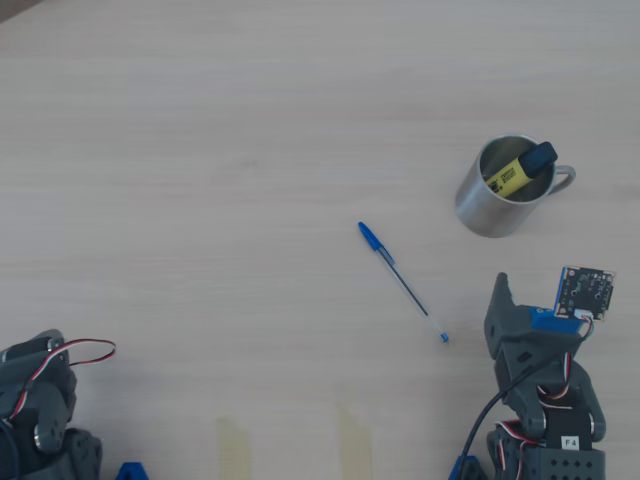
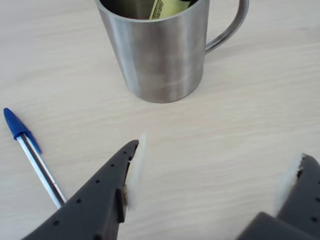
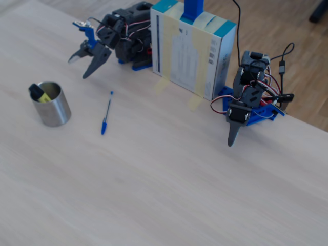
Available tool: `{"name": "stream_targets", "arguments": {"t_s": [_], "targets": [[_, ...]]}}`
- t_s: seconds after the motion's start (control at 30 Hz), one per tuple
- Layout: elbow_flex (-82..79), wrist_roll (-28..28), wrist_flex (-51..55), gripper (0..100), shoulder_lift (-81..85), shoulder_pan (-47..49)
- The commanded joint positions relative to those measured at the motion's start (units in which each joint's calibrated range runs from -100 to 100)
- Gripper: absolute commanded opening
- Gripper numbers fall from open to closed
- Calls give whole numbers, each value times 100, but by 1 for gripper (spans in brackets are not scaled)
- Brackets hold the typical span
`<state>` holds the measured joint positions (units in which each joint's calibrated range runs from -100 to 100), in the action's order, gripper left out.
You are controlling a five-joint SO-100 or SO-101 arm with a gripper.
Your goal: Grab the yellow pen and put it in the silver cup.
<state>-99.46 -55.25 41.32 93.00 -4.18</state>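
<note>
The yellow pen [image 1: 514, 174] sits inside the silver cup [image 1: 480, 212], upper right of the overhead view, black cap poking above the rim toward the handle. In the wrist view the gripper [image 2: 212, 172] fills the bottom of the frame, fingers spread wide and empty, just below the cup [image 2: 160, 60]. A blue ballpoint pen [image 1: 402, 282] lies loose at centre of the overhead view. The second arm [image 3: 246, 102], right of the fixed view, looks idle, though it's small there.

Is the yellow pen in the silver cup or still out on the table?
In: the yellow pen leans inside the silver cup.
</note>
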Motion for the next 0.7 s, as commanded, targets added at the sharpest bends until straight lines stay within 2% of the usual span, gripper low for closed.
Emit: {"name": "stream_targets", "arguments": {"t_s": [0.0, 0.67], "targets": [[-54, -19, 308, 40, 118, -18], [-27, -24, 1295, 40, 451, 174]]}}
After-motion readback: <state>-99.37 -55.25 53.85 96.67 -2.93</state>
